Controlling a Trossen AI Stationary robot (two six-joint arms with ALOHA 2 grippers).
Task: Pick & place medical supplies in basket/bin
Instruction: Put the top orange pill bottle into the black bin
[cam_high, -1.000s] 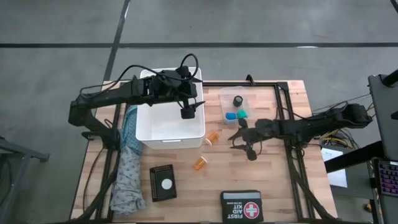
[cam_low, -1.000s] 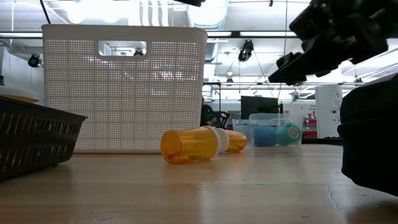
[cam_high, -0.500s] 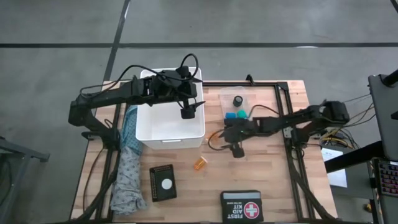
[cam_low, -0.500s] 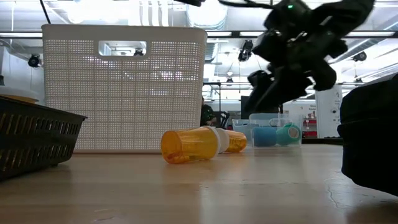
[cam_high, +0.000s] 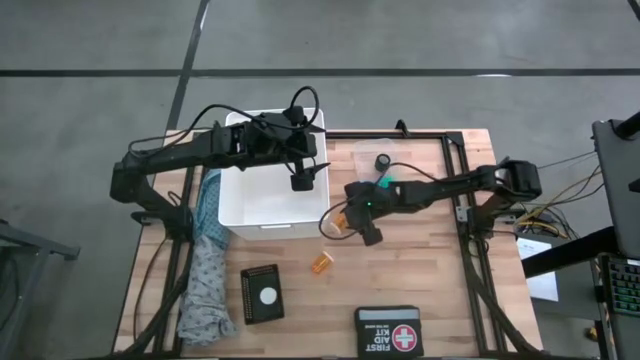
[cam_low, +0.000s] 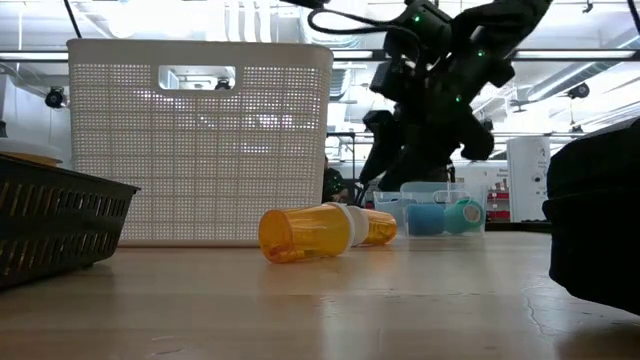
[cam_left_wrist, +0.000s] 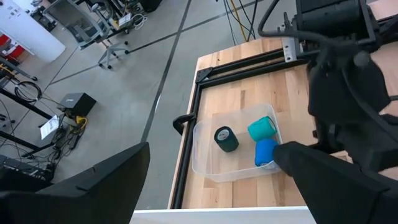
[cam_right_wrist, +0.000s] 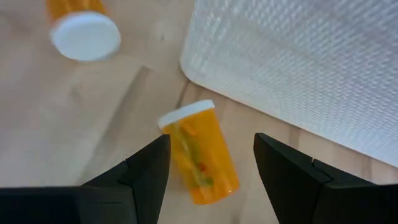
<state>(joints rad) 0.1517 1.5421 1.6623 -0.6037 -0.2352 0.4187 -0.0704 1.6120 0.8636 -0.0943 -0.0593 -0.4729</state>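
Two orange pill bottles with white caps lie on their sides on the table: one (cam_high: 338, 222) (cam_right_wrist: 199, 155) beside the white basket's (cam_high: 272, 225) corner, the other (cam_high: 322, 262) nearer me. My right gripper (cam_high: 354, 217) (cam_right_wrist: 211, 180) hovers open just over the first bottle, fingers on either side, touching nothing. My left gripper (cam_high: 300, 181) (cam_left_wrist: 217, 186) hangs open and empty over the basket's right part. A small clear tub (cam_high: 379, 170) (cam_left_wrist: 205, 158) holds black (cam_left_wrist: 225, 138), green (cam_left_wrist: 262, 129) and blue (cam_left_wrist: 266, 151) pieces. The teal patterned cloth (cam_high: 205, 270) lies along the table's left edge.
The black FIRST AID KIT case (cam_high: 387, 333) sits at the near edge and fills the low view's right side (cam_low: 598, 220). A flat black box (cam_high: 262, 294) lies left of it. The basket's slotted wall (cam_right_wrist: 298, 68) stands close beside the right gripper's bottle.
My right arm has swung toward the table's left, from beside the clear tub to over the pill bottle by the basket's corner, and has come lower. The bottles have stayed where they were.
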